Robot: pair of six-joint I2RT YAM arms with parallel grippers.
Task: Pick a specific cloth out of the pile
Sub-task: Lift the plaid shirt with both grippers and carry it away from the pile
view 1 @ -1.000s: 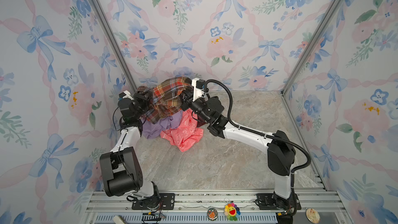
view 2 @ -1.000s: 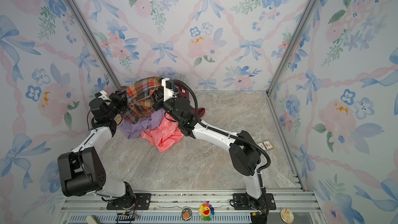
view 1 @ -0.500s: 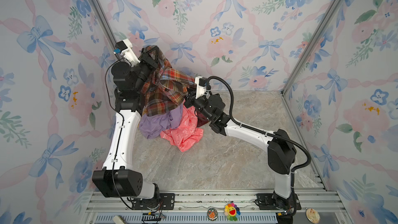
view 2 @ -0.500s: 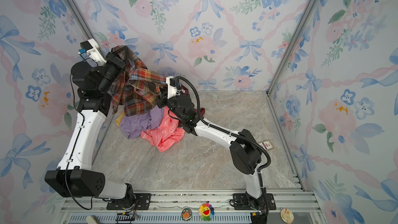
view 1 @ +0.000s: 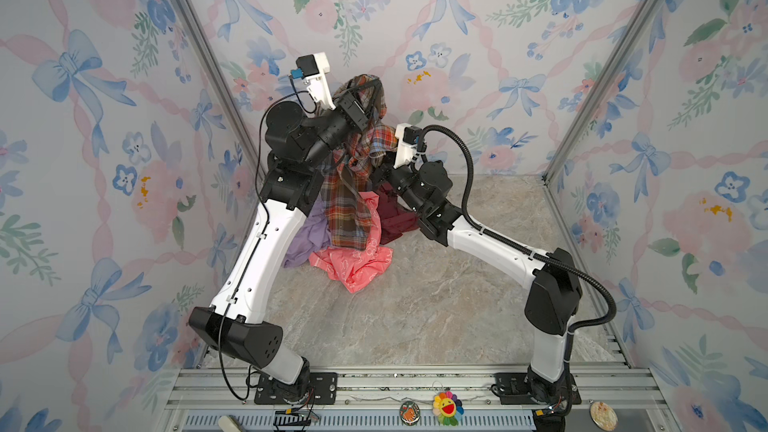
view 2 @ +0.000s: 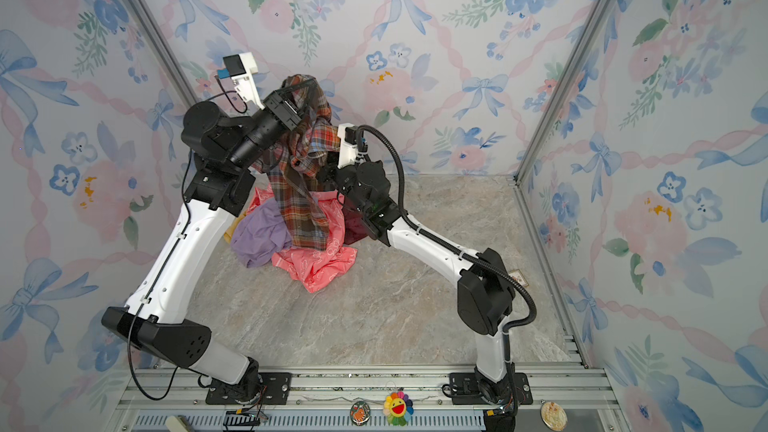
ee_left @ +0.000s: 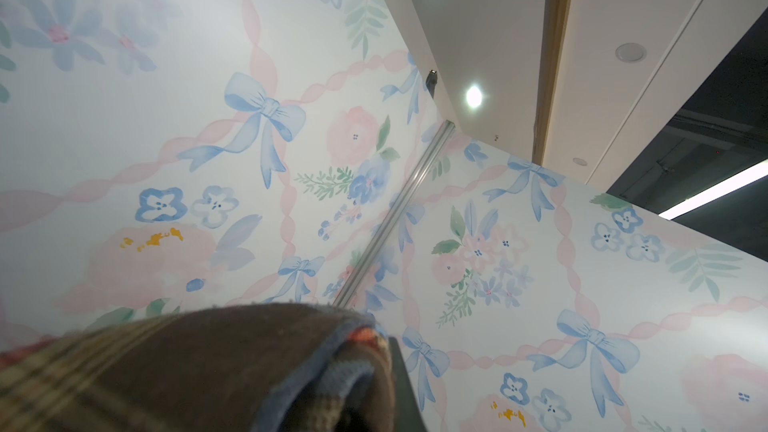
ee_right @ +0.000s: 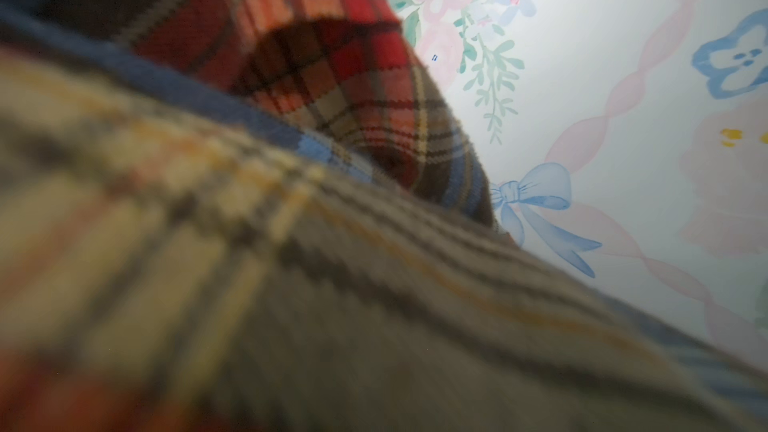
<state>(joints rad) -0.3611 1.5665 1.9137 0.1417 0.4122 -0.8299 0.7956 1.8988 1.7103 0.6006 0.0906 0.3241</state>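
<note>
Top views: the cloth [view 1: 347, 205], a plaid of brown, orange-red, yellow and grey-blue, hangs in a long drape over the pile [view 2: 266, 239]. Its hem meets the coral-pink garment [view 1: 353, 264]. Its top end lies over the left gripper [view 1: 368, 91], jaws pressed together on it. The right gripper [view 2: 326, 172], largely hidden, pinches a fold at mid-height. The worktop [view 1: 415, 313] is grey and marble-patterned. The walls [view 1: 478, 35] carry floral bow paper.

Left wrist view: a plaid fold [ee_left: 208, 367], wall and ceiling lights [ee_left: 473, 95].

Right wrist view: blurred plaid [ee_right: 332, 56] fills most of the frame.
</note>
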